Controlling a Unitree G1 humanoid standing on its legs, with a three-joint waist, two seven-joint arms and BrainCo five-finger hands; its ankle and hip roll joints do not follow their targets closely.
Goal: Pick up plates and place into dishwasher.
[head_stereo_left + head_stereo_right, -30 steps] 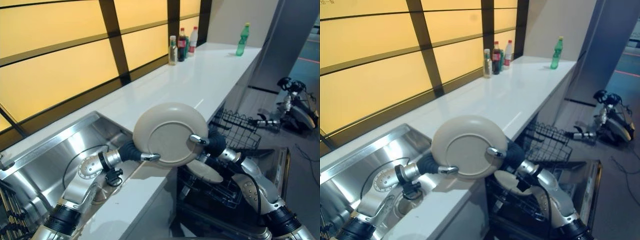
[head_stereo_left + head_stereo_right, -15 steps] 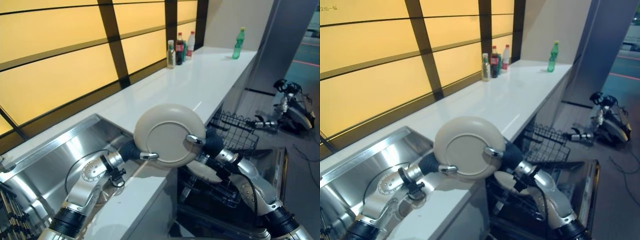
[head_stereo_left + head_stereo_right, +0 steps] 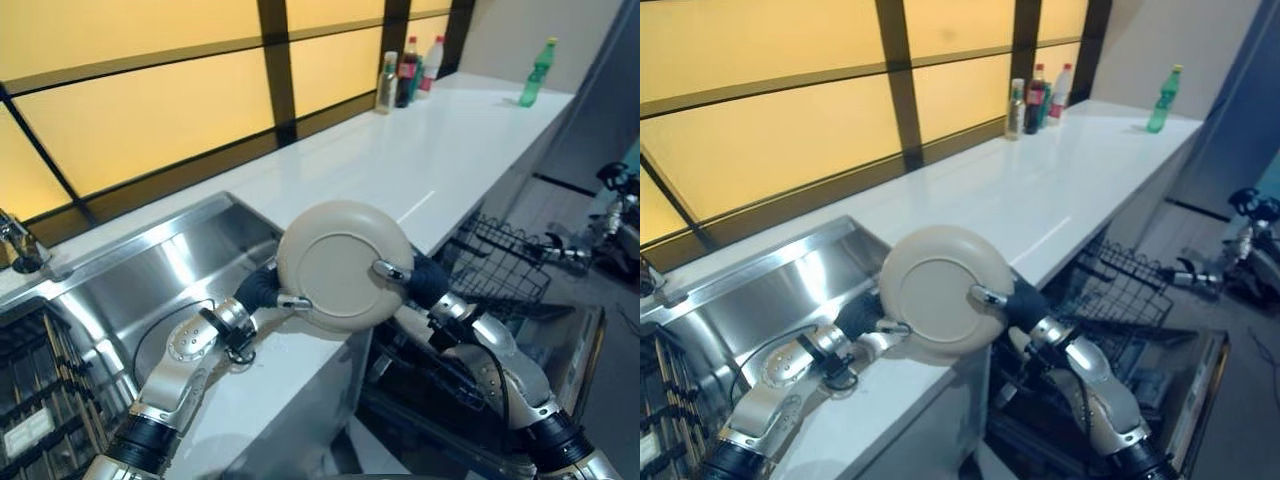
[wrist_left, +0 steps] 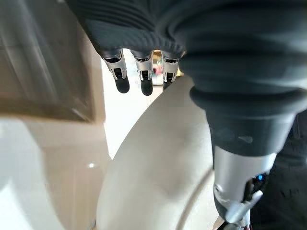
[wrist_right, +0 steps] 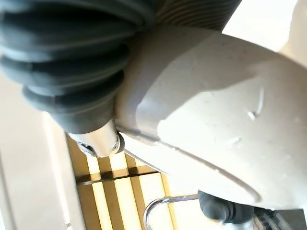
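Observation:
A round beige plate [image 3: 340,262] stands on edge in the air, its underside toward me, over the counter's front edge between the sink and the dishwasher. My left hand [image 3: 262,290] is open at its left rim, thumb hooked over the underside and fingers [image 4: 144,76] behind it. My right hand [image 3: 422,281] grips the right rim, thumb on the near face. Up close the plate [image 5: 216,110] shows pressed against the right hand's dark cover.
A steel sink [image 3: 150,280] lies to the left, with a dark dish rack [image 3: 40,390] at the lower left. The open dishwasher's black wire rack [image 3: 500,270] is on the right below the white counter [image 3: 400,160]. Bottles [image 3: 405,72] and a green bottle [image 3: 537,72] stand far back.
The camera has swung left, so more of the sink and the dish rack show. My left hand has opened, and only my right hand keeps its hold on the plate, which stays in about the same place.

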